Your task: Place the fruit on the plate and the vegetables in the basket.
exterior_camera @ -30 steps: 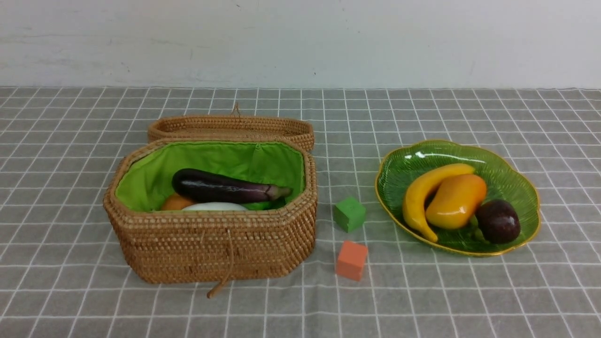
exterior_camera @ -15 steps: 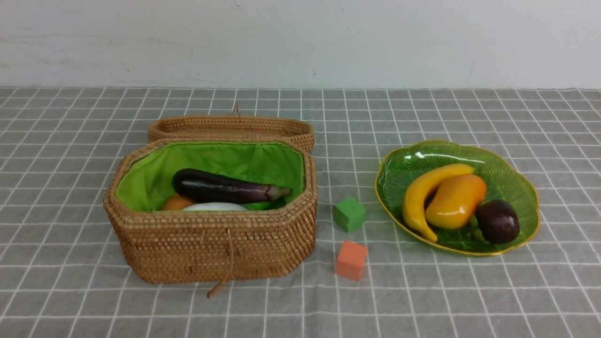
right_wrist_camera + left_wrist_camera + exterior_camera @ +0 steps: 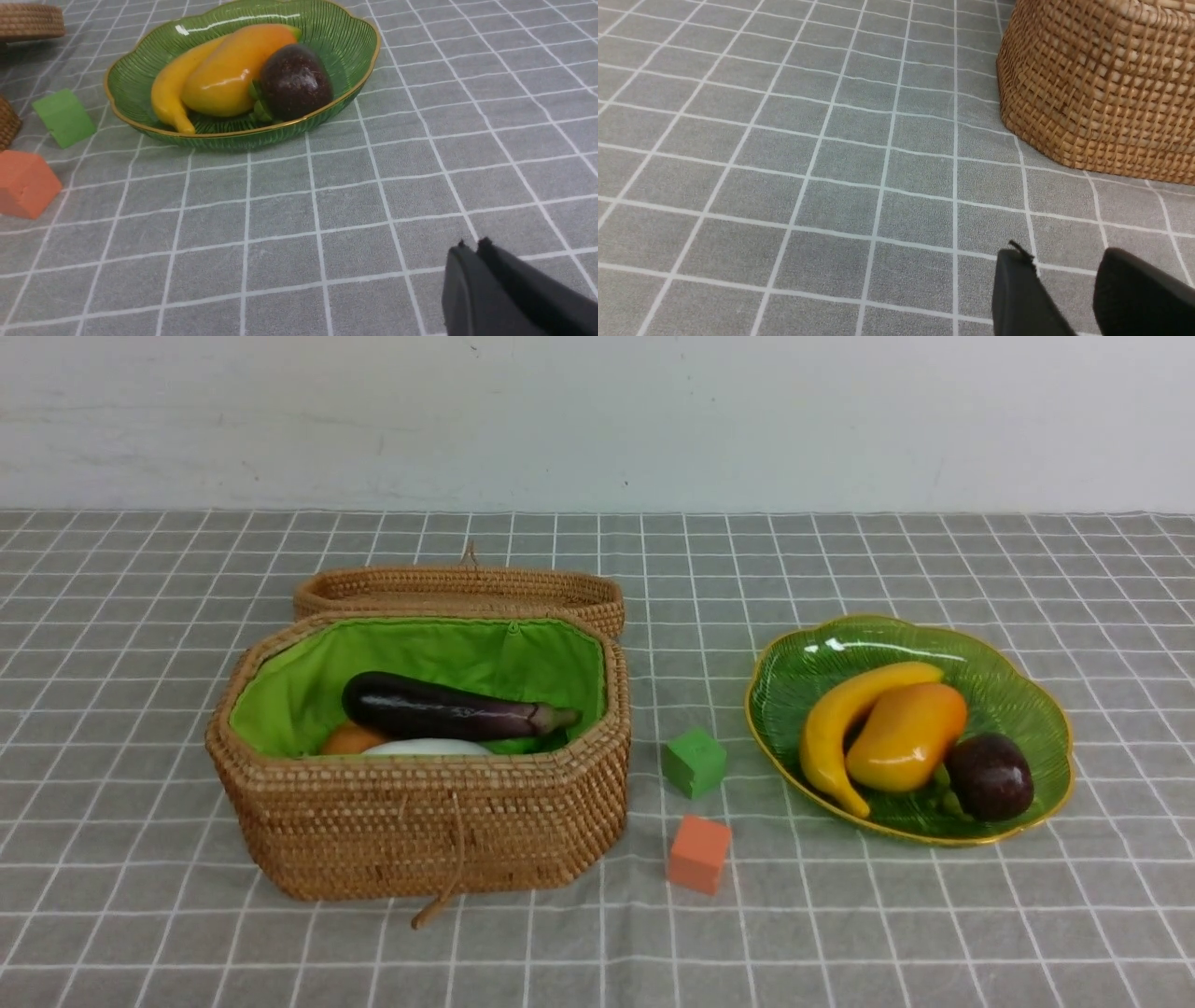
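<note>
**Fruit plated, vegetables basketed**

Banana (image 3: pixel 834 726), mango (image 3: pixel 906 735) and mangosteen (image 3: pixel 991 776) sit on the green plate (image 3: pixel 1022 705); the eggplant (image 3: pixel 448 707) lies in the basket (image 3: pixel 420 821). Left gripper (image 3: pixel 1064 275) hovers partly open beside the basket, holding nothing; right gripper (image 3: pixel 474 254) is closed, empty, near the plate

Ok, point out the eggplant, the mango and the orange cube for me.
eggplant (image 3: pixel 446 707), front view, middle of its dark body.
mango (image 3: pixel 906 735), front view, centre of its glossy side.
orange cube (image 3: pixel 699 853), front view, its front face.
</note>
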Motion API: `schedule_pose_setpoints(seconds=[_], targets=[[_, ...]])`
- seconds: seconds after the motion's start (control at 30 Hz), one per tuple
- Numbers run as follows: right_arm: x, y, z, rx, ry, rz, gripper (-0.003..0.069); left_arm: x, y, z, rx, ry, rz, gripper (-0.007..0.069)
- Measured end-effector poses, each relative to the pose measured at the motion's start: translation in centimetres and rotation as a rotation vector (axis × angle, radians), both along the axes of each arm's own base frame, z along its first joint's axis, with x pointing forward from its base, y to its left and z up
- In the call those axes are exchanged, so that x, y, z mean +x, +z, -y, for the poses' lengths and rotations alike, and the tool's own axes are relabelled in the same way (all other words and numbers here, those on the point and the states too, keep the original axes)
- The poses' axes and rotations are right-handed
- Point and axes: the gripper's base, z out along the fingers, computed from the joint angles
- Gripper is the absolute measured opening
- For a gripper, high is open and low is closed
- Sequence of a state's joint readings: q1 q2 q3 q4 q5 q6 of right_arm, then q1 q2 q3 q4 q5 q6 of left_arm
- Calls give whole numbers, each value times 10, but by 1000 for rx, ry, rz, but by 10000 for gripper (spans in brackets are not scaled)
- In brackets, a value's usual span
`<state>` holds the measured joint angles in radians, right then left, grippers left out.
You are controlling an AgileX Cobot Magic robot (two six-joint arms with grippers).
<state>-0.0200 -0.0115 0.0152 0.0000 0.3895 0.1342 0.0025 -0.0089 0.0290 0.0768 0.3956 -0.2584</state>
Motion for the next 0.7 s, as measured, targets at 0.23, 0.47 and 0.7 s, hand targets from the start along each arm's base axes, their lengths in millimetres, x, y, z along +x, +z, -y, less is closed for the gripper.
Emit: schedule_pose_setpoints(seconds=[0.23, 0.47, 0.7], targets=[[0, 0, 0, 0, 0, 0, 24, 0, 0, 0, 0, 0, 0, 238], [0, 0, 0, 6, 1, 0, 34, 0, 0, 0, 0, 0, 0, 238], [0, 0, 0, 6, 1, 0, 45, 0, 0, 0, 0, 0, 0, 238]])
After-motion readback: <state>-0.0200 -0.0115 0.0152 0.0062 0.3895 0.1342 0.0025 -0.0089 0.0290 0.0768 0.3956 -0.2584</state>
